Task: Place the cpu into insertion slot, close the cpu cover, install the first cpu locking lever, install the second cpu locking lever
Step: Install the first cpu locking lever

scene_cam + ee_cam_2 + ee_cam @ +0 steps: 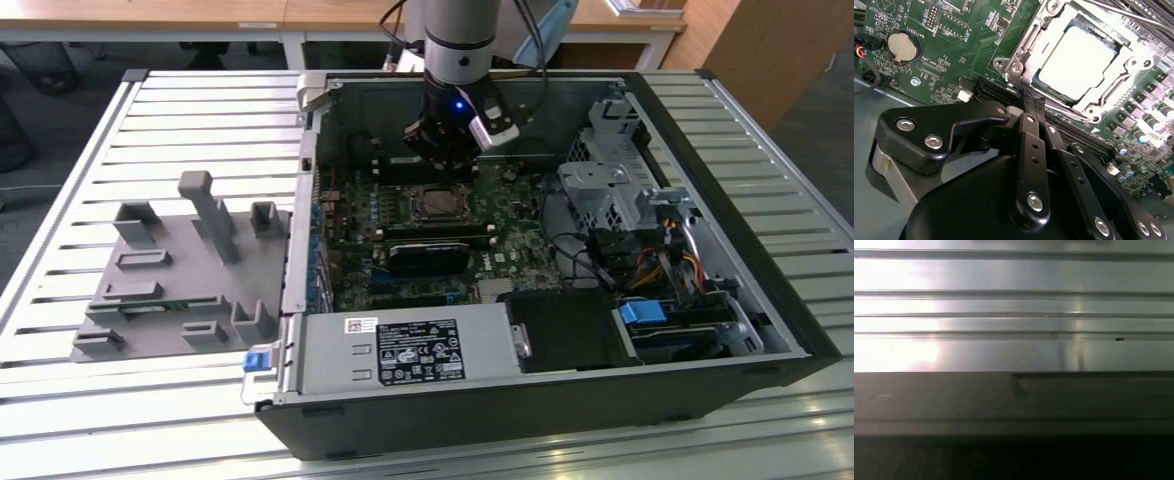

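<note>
The cpu (1079,55) lies flat in the insertion slot (1004,65), its silvery top bright. The cpu cover (1027,44) lies down around its edges as a thin metal frame. A thin metal lever rod (1134,16) runs along one side of the socket. My gripper (1031,100) hangs just beside the socket's edge, its black fingers (1026,130) pressed together with nothing between them. In the exterior view the gripper (441,160) hovers over the motherboard just behind the socket (438,203), inside the open computer case.
Long black memory slots (430,235) lie just in front of the socket. A power supply (414,350) fills the case's front, and a drive cage with cables (614,190) is at the exterior view's right. A grey fixture (187,270) stands on the slatted table (134,420). A coin battery (902,46) is nearby.
</note>
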Action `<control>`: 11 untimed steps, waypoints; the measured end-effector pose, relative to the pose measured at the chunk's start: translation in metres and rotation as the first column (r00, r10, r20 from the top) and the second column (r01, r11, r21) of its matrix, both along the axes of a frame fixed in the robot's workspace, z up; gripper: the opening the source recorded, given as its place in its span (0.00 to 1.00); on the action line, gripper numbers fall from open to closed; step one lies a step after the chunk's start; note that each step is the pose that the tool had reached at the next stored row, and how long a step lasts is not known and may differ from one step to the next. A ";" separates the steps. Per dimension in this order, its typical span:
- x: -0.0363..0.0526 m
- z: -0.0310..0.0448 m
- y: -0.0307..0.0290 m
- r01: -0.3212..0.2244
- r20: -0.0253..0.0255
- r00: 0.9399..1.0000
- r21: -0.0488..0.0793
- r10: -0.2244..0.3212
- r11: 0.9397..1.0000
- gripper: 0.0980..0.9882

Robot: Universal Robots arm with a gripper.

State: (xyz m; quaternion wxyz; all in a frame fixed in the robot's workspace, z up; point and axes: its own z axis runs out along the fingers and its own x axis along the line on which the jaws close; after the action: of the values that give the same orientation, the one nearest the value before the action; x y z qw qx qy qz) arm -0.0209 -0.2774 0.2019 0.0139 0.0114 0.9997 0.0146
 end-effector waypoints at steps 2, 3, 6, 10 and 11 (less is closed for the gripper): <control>0.0001 -0.0009 0.0007 0.000 0.000 1.000 -0.007 0.000 1.000 0.01; 0.0002 -0.0014 0.0010 0.000 0.000 1.000 -0.009 0.000 1.000 0.01; 0.0003 -0.0027 0.0022 0.000 0.000 1.000 -0.014 0.000 1.000 0.01; 0.0005 -0.0037 0.0035 0.000 0.000 1.000 -0.020 0.000 1.000 0.01; 0.0005 -0.0037 0.0035 0.000 0.000 1.000 -0.020 0.000 1.000 0.01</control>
State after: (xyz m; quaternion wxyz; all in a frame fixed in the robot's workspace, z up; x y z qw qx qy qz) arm -0.0204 -0.2740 0.1982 0.0140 0.0112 0.9998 0.0047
